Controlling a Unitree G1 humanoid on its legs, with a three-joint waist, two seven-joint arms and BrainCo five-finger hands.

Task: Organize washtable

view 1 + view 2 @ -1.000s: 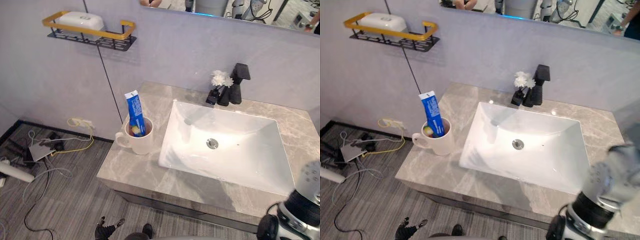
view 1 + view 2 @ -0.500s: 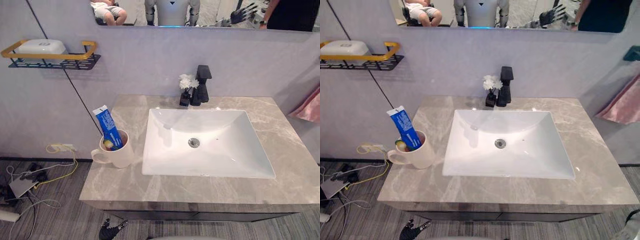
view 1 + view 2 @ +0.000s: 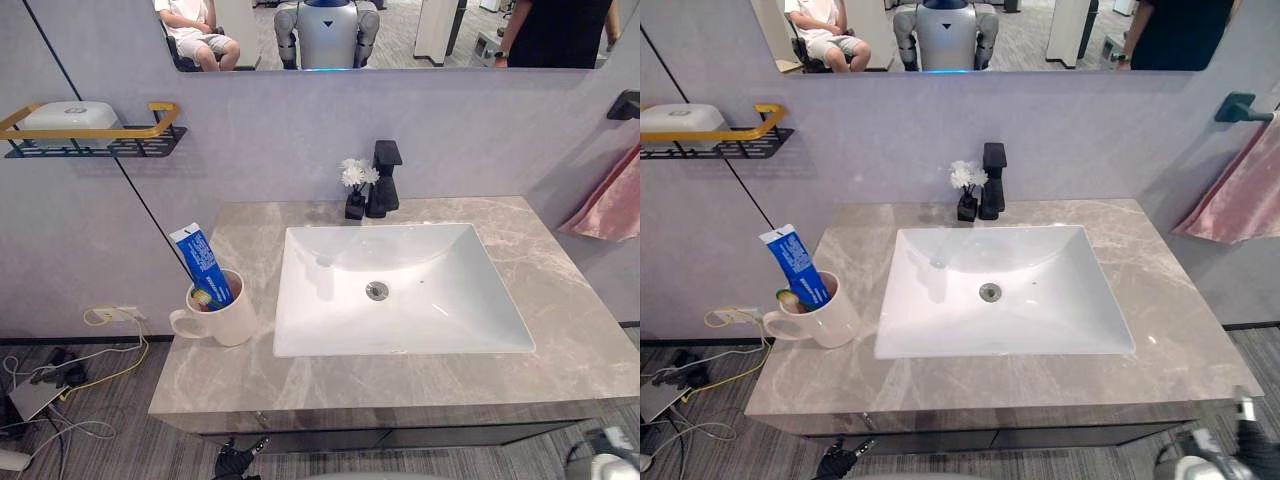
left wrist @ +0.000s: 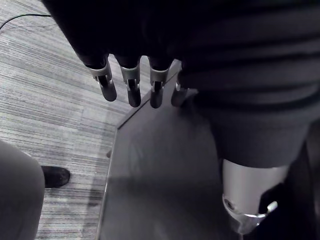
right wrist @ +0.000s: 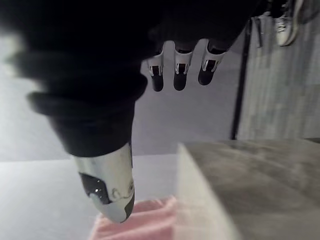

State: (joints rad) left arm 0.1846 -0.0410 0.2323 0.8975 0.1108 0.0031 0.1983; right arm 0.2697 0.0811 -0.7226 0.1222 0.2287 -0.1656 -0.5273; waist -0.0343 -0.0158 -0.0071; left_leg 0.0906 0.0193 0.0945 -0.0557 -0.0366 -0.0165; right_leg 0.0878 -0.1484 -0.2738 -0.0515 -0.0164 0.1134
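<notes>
A mug (image 3: 228, 318) with a toothpaste tube (image 3: 203, 265) in it was seen on the surface (image 3: 400, 375), just left of the sink (image 3: 480, 330) and apart from the faucet (image 3: 385, 180). The left robot hand (image 4: 134, 92) and right robot hand (image 5: 180, 75) were held loosely open — fingers relaxed, nothing grasped.

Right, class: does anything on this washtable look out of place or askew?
Only mildly: the blue toothpaste tube leans askew in the white mug near the left edge of the counter. Nothing looks spilled or damaged.

I see a pink towel (image 3: 1240, 190) hanging far right, and loose cables (image 3: 62, 368), maybe a charger, on the floor left.
</notes>
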